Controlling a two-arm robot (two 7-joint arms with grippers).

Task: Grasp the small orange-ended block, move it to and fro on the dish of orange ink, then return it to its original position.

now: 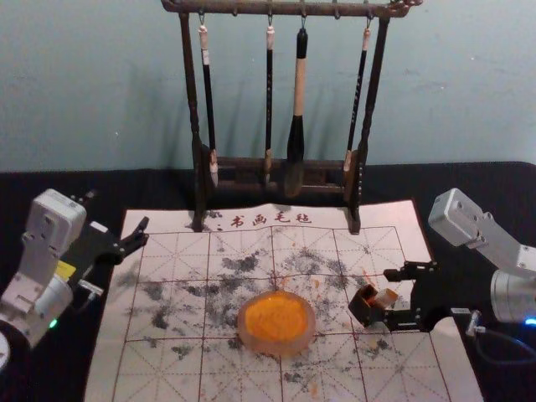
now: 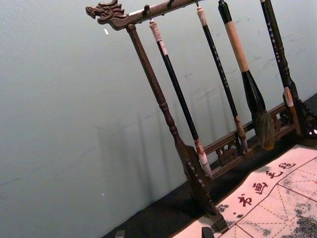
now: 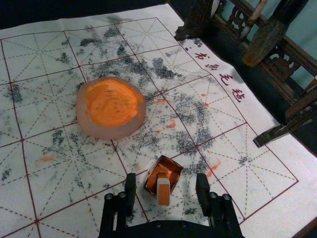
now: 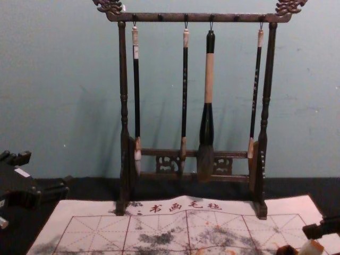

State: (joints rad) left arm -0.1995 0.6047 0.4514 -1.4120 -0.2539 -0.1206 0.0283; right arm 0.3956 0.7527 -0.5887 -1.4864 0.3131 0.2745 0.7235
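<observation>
Right gripper (image 1: pixel 390 298) is in over the mat (image 1: pixel 113 360) — spread around the block (image 3: pixel 163 192) at the box (image 3: pixel 171 169) — left gripper (image 1: pixel 117 211) parked, spread too, by the left edge!

Dim light casts soft shadows on the wall (image 4: pixel 64 85).

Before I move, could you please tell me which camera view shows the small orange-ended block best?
The right wrist view: it shows the block close up, jutting from its box, between the fingers of the open right gripper. The head view shows it small; the chest view, near its bottom right corner.
</observation>
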